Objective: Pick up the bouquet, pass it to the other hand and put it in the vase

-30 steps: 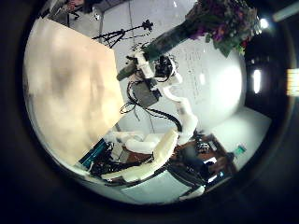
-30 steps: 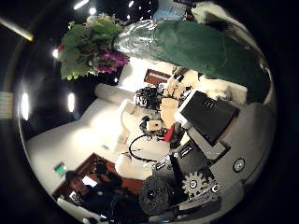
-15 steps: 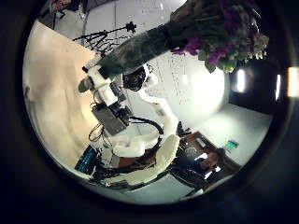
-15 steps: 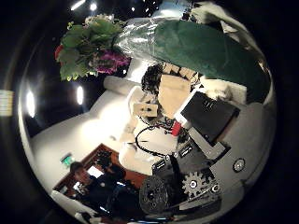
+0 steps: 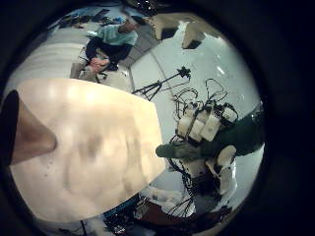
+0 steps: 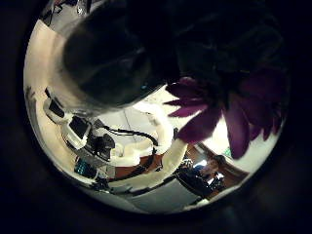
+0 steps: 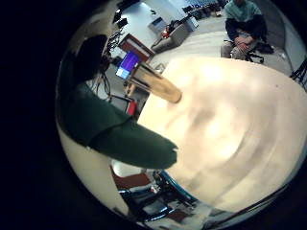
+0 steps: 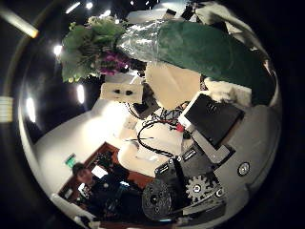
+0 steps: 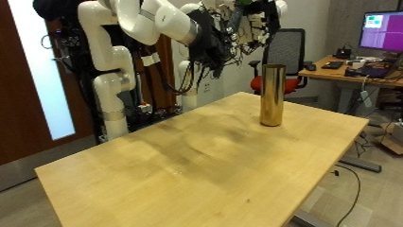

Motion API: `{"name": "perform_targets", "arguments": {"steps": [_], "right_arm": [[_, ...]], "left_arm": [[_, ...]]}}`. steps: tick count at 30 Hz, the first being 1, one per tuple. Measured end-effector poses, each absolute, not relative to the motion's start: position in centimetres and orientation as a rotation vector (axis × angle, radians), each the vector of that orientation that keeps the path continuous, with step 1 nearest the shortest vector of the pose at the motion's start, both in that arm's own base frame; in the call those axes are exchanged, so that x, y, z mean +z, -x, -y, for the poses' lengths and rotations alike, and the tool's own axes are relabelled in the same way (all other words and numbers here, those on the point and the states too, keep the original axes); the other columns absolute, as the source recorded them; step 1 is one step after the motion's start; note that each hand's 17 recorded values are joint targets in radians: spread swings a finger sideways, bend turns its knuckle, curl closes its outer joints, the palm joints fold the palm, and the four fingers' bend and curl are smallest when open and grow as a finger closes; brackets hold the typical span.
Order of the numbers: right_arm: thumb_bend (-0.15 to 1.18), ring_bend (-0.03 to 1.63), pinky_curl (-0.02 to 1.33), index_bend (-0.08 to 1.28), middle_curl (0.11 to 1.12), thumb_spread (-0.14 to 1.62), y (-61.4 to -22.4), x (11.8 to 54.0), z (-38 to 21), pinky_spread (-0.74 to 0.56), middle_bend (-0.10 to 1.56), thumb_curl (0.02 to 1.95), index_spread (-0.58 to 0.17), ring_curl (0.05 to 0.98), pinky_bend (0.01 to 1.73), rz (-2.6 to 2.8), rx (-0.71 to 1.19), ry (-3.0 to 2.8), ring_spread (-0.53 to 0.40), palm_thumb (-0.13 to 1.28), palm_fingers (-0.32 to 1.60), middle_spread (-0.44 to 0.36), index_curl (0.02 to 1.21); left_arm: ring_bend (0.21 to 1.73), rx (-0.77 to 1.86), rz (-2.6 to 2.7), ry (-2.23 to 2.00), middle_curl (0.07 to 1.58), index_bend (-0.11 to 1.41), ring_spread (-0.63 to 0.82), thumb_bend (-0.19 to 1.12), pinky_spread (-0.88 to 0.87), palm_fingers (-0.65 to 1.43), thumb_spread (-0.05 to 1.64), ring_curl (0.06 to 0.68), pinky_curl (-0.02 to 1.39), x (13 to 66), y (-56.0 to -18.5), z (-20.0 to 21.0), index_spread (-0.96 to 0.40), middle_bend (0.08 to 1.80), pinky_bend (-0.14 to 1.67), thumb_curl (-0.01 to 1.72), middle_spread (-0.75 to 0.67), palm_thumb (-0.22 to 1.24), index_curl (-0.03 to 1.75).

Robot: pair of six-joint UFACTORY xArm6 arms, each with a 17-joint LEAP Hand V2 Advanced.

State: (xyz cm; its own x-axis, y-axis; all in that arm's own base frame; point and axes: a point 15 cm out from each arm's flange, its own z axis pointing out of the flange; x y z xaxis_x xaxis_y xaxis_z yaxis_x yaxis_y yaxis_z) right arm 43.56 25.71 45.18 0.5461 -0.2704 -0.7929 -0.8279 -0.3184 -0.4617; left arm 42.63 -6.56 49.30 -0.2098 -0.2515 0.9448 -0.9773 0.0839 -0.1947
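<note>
High over the far side of the wooden table both hands are close together. The bouquet, flowers in a paper wrap, lies across my right palm, and my right hand is shut on the wrap. My left hand sits right beside the flowers with straight fingers, and the blossoms fill its thumb side palm view. A tall gold vase stands upright on the table below the hands, and the right little finger side palm view also shows this vase.
Behind the table are an office chair and a desk with a monitor. The table's far edge runs just beyond the vase. The wide tabletop spreads under both hands.
My left hand has moved in towards the bouquet: the flowers went from far to filling its thumb side palm view. My right hand holds the wrap as before.
</note>
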Motion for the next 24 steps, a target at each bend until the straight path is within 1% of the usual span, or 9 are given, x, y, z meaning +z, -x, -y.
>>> {"name": "perform_targets", "arguments": {"steps": [5, 7, 8, 11, 12, 13, 16, 20, 24], "right_arm": [[-0.02, 1.40, 1.15, 1.09, 0.78, 0.15, -43.6, 44.7, -26.1, -0.30, 1.39, 0.94, -0.255, 0.719, 1.02, -0.898, 0.751, 1.864, -0.207, 1.17, 1.10, -0.129, 1.02], [-0.02, 1.40, 1.15, 1.09, 0.78, 0.15, -43.5, 44.5, -26.3, -0.30, 1.39, 0.94, -0.255, 0.723, 1.01, -0.899, 0.755, 1.870, -0.207, 1.17, 1.09, -0.126, 1.02], [-0.02, 1.40, 1.15, 1.09, 0.79, 0.15, -43.6, 44.3, -26.3, -0.30, 1.39, 0.94, -0.255, 0.725, 1.01, -0.903, 0.753, 1.869, -0.208, 1.17, 1.09, -0.125, 1.02], [-0.03, 1.39, 1.16, 1.09, 0.79, 0.18, -43.9, 43.4, -26.1, -0.30, 1.38, 0.94, -0.256, 0.729, 1.02, -0.933, 0.751, 1.859, -0.213, 1.15, 1.09, -0.128, 1.03], [-0.03, 1.38, 1.15, 1.09, 0.79, 0.23, -44.1, 43.1, -26.1, -0.30, 1.38, 0.94, -0.256, 0.730, 1.03, -0.941, 0.744, 1.856, -0.213, 1.12, 1.09, -0.130, 1.03], [-0.05, 1.36, 1.15, 1.07, 0.79, 0.35, -44.3, 42.9, -26.0, -0.30, 1.35, 0.92, -0.259, 0.726, 1.06, -0.951, 0.736, 1.852, -0.215, 1.05, 1.09, -0.131, 1.03], [-0.05, 1.34, 1.10, 0.99, 0.77, 0.62, -44.4, 41.5, -25.6, -0.31, 1.28, 0.84, -0.261, 0.705, 1.07, -0.987, 0.744, 1.843, -0.215, 0.99, 1.07, -0.135, 0.99], [-0.05, 1.29, 1.02, 0.85, 0.74, 0.77, -44.5, 40.0, -24.8, -0.35, 1.18, 0.74, -0.278, 0.670, 1.04, -1.029, 0.768, 1.822, -0.228, 0.90, 1.00, -0.145, 0.95], [-0.04, 1.29, 0.93, 0.53, 0.71, 0.83, -45.0, 39.1, -23.7, -0.47, 1.04, 0.66, -0.294, 0.646, 0.96, -1.065, 0.776, 1.792, -0.264, 0.85, 0.62, -0.159, 0.89]], "left_arm": [[0.62, 1.192, 1.534, -1.202, 0.45, 0.18, 0.18, -0.03, 0.19, 0.52, 0.77, 0.187, 0.29, 50.3, -42.2, 7.1, 0.15, 0.57, 0.21, 0.34, -0.08, 0.24, 0.32], [0.72, 1.206, 1.503, -1.193, 0.51, 0.11, -0.12, -0.02, -0.13, 0.84, 0.81, 0.200, 0.32, 50.5, -42.3, 7.3, 0.05, 0.74, 0.42, 0.34, -0.27, 0.31, 0.30], [0.79, 1.216, 1.488, -1.188, 0.56, 0.12, -0.26, -0.02, -0.30, 0.88, 0.83, 0.232, 0.37, 50.6, -42.3, 7.3, 0.00, 0.81, 0.55, 0.34, -0.34, 0.34, 0.29], [0.89, 1.265, 1.444, -1.172, 0.61, 0.14, -0.41, -0.01, -0.48, 0.98, 0.87, 0.280, 0.42, 51.2, -42.4, 7.3, -0.08, 0.88, 0.70, 0.35, -0.42, 0.42, 0.27], [1.04, 1.286, 1.433, -1.170, 0.64, 0.16, -0.46, 0.02, -0.56, 1.17, 0.89, 0.341, 0.46, 51.3, -42.5, 7.2, -0.14, 0.90, 0.80, 0.36, -0.45, 0.53, 0.27], [1.14, 1.318, 1.425, -1.173, 0.68, 0.22, -0.49, 0.03, -0.62, 1.20, 0.92, 0.398, 0.51, 51.5, -42.7, 7.0, -0.23, 0.93, 0.92, 0.37, -0.47, 0.63, 0.29], [1.21, 1.400, 1.420, -1.207, 0.72, 0.31, -0.48, 0.03, -0.64, 1.23, 0.93, 0.443, 0.55, 51.9, -43.4, 6.6, -0.33, 0.97, 1.02, 0.39, -0.49, 0.74, 0.34], [1.35, 1.466, 1.438, -1.246, 0.80, 0.54, -0.45, 0.02, -0.62, 1.18, 0.82, 0.509, 0.61, 51.7, -43.7, 6.3, -0.50, 1.06, 1.14, 0.48, -0.50, 0.94, 0.51], [1.40, 1.505, 1.461, -1.261, 0.85, 0.61, -0.42, -0.01, -0.59, 1.11, 0.62, 0.537, 0.63, 52.0, -43.8, 6.2, -0.58, 1.13, 1.16, 0.59, -0.49, 1.03, 0.66]]}}
